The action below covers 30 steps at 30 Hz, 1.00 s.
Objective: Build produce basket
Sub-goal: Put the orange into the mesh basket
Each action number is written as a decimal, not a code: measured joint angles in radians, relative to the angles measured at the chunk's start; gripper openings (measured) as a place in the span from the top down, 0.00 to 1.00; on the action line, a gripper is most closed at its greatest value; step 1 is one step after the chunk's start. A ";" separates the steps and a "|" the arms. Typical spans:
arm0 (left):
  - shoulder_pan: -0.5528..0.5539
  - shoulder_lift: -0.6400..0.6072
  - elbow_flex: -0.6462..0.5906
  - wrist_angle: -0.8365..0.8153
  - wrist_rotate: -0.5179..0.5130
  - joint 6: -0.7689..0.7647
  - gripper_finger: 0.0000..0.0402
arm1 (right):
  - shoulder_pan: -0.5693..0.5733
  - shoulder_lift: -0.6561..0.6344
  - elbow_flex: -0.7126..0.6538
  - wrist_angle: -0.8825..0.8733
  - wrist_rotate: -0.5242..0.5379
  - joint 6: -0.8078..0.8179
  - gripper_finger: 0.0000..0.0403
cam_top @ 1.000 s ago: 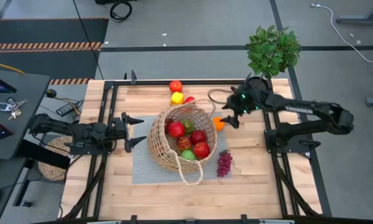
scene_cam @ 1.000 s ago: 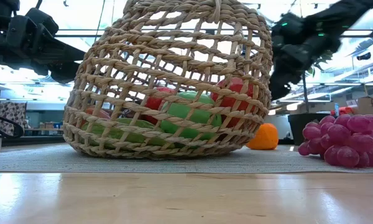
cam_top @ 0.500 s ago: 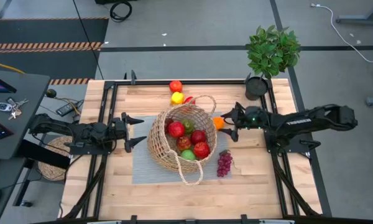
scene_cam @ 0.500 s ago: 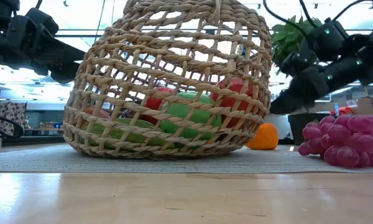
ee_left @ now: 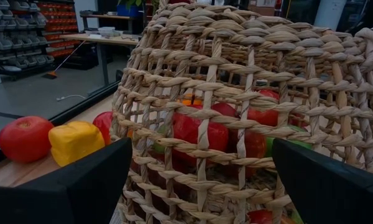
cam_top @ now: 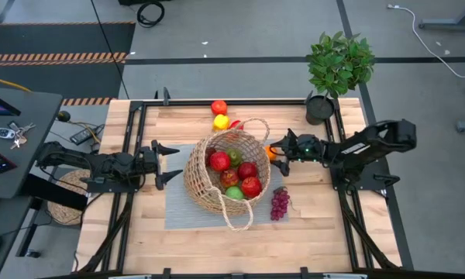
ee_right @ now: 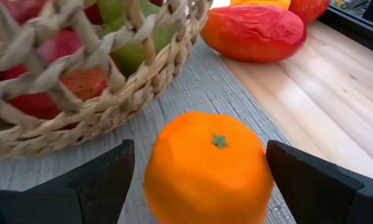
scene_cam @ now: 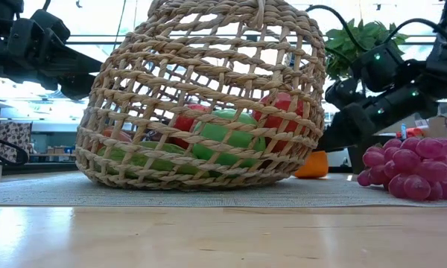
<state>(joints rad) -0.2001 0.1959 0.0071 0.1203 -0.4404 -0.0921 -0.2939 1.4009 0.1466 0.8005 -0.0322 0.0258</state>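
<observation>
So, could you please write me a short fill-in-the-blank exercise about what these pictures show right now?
1. The right gripper is open, with the ____ between its fingers.
2. The purple grapes lie ____ the basket, on the grey mat.
3. The left gripper is ____ and empty, beside the basket.
4. The potted ____ stands at the table's far right corner.

Missing words: orange; outside; open; plant

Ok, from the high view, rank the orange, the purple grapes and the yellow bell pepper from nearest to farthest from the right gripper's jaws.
1. The orange: directly at the right gripper, between its open jaws, beside the basket.
2. The purple grapes: on the table's near side, by the mat's corner.
3. The yellow bell pepper: past the basket's far rim, next to a red fruit.
</observation>
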 joint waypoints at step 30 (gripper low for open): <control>0.000 0.000 0.000 0.000 0.000 0.000 0.02 | 0.000 0.097 -0.003 0.036 0.112 0.002 0.23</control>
<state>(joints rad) -0.2001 0.1959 0.0071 0.1203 -0.4404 -0.0923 -0.2937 1.4976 0.1440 0.8361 0.0795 0.0279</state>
